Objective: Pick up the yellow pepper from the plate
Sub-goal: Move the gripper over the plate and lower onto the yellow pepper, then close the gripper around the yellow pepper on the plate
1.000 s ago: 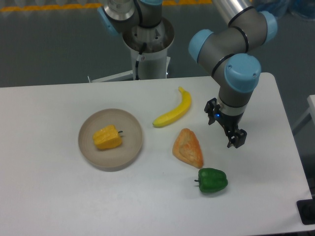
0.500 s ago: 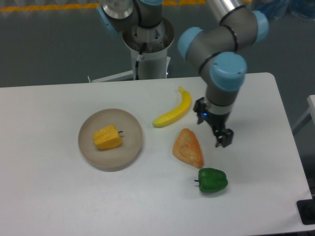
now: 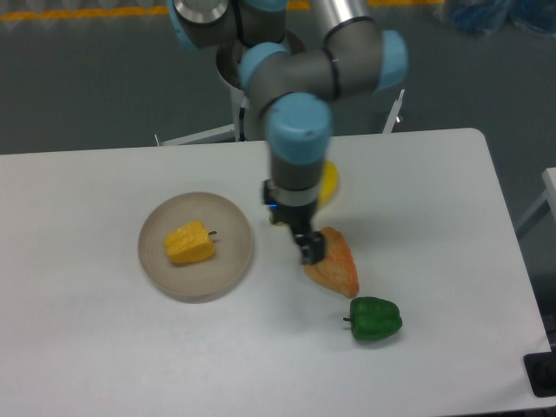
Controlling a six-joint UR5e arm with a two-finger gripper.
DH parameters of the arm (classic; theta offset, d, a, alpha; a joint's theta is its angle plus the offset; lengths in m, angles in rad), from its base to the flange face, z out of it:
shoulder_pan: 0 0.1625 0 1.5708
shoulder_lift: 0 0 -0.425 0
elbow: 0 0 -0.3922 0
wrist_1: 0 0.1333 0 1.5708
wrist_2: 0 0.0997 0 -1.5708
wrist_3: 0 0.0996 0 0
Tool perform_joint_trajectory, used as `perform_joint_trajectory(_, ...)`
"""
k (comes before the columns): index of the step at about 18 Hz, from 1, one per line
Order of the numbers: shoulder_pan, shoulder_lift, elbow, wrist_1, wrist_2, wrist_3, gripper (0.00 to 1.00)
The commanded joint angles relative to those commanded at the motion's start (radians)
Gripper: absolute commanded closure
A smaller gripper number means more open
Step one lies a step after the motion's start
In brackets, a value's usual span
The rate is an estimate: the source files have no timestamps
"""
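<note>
- One gripper (image 3: 311, 246) hangs from the arm over the table (image 3: 87, 347), its tip just at the near-left edge of the orange wedge-shaped piece (image 3: 334, 262); from this view I cannot tell how far apart the fingers stand, and nothing is seen in them.
- The yellow pepper (image 3: 190, 242) lies to the gripper's left on the plate (image 3: 156, 274), roughly central in the dish, on its side, with its short dark stem pointing toward the gripper.
- Handling, as a judgement: it looks small, light and fairly stiff — probably a smooth, ridged skin that could slip; a hold across the blocky body, fingers seated in the grooves between lobes, seems safer than taking the stem.
- The plate's rim is low, so fingers coming straight down should clear it; a push from the side might shove the pepper across the dish or shift the plate itself.
- Open room: bare table lies between the gripper and the plate, and nothing stands on that path.
- Behind the gripper a banana (image 3: 328, 182) shows only partly past the arm; the green pepper (image 3: 375, 319) lies to the near right, beyond the wedge — only the latter well apart from the plate.
</note>
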Motion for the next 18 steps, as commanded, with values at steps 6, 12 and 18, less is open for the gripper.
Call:
perform_joint_trajectory(6,-0.101,-0.011,-0.061,0.009,0.002,-0.094,0.00)
perform_joint_trajectory(12,-0.161,-0.049,-0.091,0.083,0.005,-0.126,0.00)
perform_joint_trajectory(18,-0.170,-0.107,-0.098,0.126,0.009,-0.115,0.00)
